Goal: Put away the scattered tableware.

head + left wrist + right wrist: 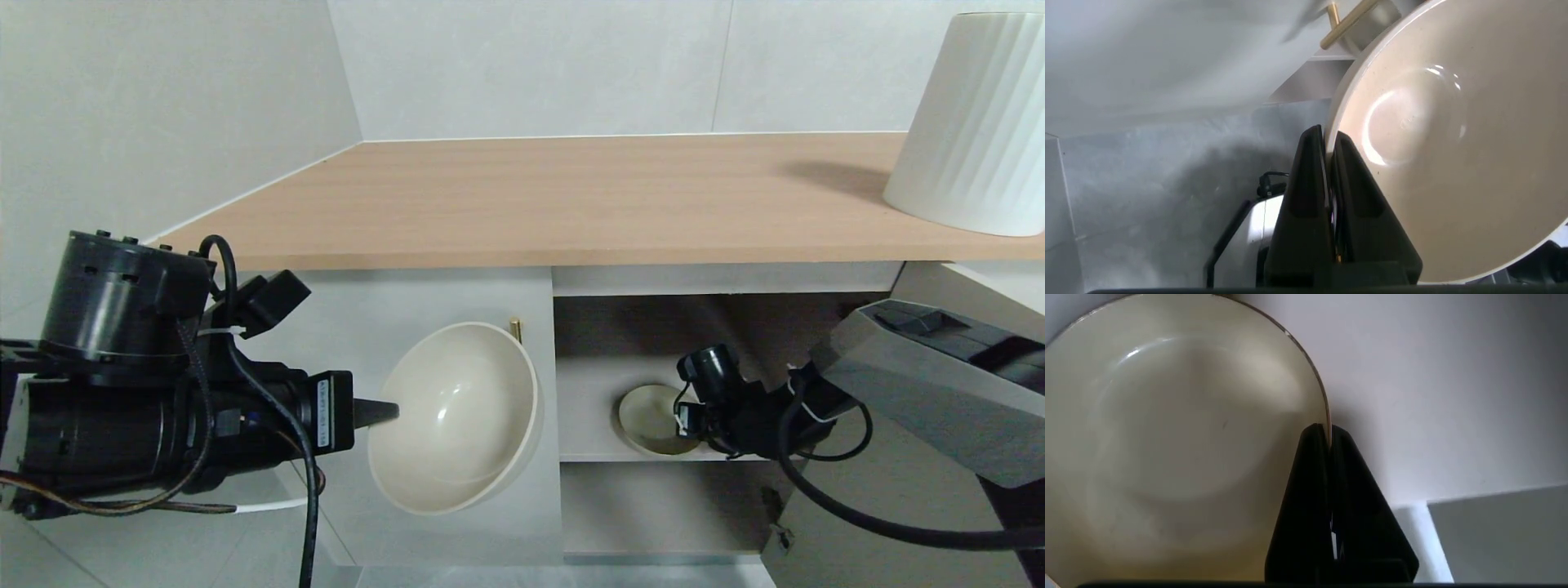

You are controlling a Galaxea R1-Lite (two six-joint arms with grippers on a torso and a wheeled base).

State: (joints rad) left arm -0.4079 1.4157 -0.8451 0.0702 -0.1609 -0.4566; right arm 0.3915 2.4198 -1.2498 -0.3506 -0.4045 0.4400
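**Head view.**
- Left tool (384, 412): we see it clamped on the rim of a cream bowl (457, 416). The bowl is held tilted, hollow towards us, in front of the shut cabinet door (408, 302). It hides most of the brass knob (515, 328).
- Right tool (692, 420): it sits inside the open compartment, at the edge of a small cream plate (649, 418) over the shelf (588, 400). Its wrist hides the fingers here, and we cannot tell whether the plate touches the shelf.
- Counter (571, 196): it carries a white ribbed vessel (971, 122), cut off at the frame edge.

**Left wrist view.** The fingers are pinched on the bowl's rim. The bowl is only partly in frame.

**Right wrist view.** The fingers are closed on the plate's rim. The plate's far side is cut off.
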